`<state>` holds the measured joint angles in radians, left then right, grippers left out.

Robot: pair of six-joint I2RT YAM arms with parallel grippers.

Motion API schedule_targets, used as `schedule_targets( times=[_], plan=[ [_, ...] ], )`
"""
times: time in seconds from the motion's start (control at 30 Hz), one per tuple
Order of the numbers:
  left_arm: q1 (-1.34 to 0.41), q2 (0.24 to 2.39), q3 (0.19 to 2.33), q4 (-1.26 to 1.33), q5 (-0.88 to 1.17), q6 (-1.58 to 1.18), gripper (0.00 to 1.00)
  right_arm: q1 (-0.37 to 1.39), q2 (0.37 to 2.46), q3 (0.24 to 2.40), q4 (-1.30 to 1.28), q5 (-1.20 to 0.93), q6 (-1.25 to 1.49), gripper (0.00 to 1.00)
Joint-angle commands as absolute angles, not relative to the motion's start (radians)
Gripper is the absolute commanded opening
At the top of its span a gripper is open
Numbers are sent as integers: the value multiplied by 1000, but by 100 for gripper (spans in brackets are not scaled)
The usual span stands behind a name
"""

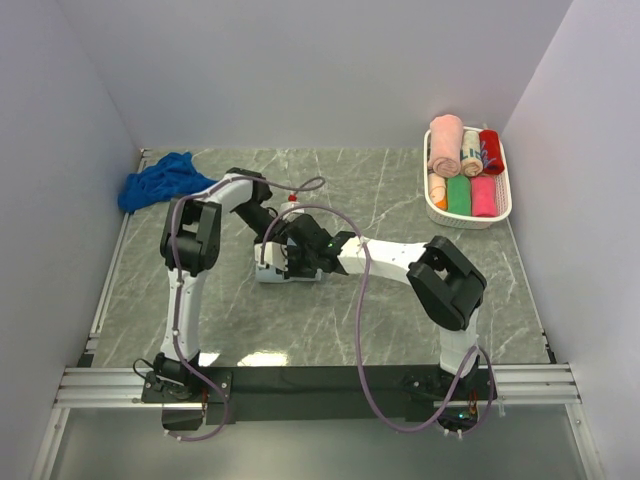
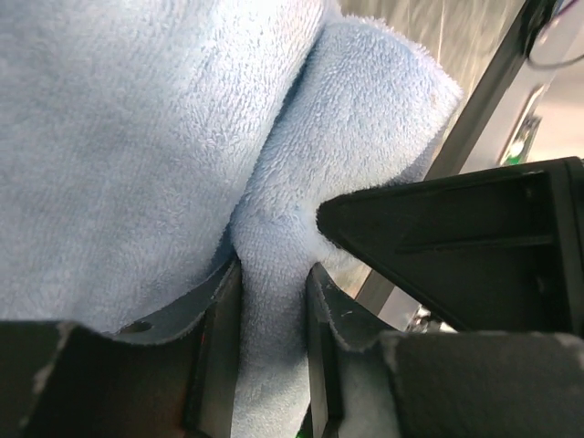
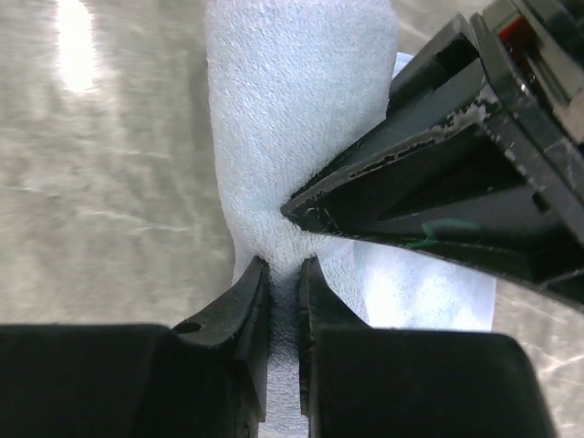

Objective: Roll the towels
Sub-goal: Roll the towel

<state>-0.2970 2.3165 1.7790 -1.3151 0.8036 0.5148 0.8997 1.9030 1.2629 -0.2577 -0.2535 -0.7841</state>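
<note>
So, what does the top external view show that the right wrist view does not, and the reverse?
Only top external: the royal blue towel crumpled at the far left corner, and the white basket of rolled towels at far right. Only right wrist: the right gripper pinching a fold of the pale blue towel, close up. Both: that towel and the marble table.

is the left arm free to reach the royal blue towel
Probably not yet: the left gripper is pinching the pale blue towel, though the way to the royal blue towel looks open.
</note>
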Motion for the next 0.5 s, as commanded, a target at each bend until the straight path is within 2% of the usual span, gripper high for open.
schedule_targets(
  times=[0.0,0.13,0.27,0.3,0.43,0.47],
  plan=[
    [-236,2243,1850,-1151,818,469,34,914,1934,1232,-414,-305,-782,0],
    [-232,2247,1862,-1141,865,463,38,914,1947,1246,-429,-302,-787,0],
    [-219,2214,1852,-1094,907,457,51,916,1945,1243,-440,-307,-793,0],
    [-219,2210,1855,-1098,904,460,52,914,1945,1239,-446,-313,-792,0],
    [-213,2214,1855,-1056,873,413,47,913,1936,1235,-448,-325,-788,0],
    [-213,2217,1842,-1043,867,400,40,913,1934,1232,-445,-328,-785,0]
  ],
)
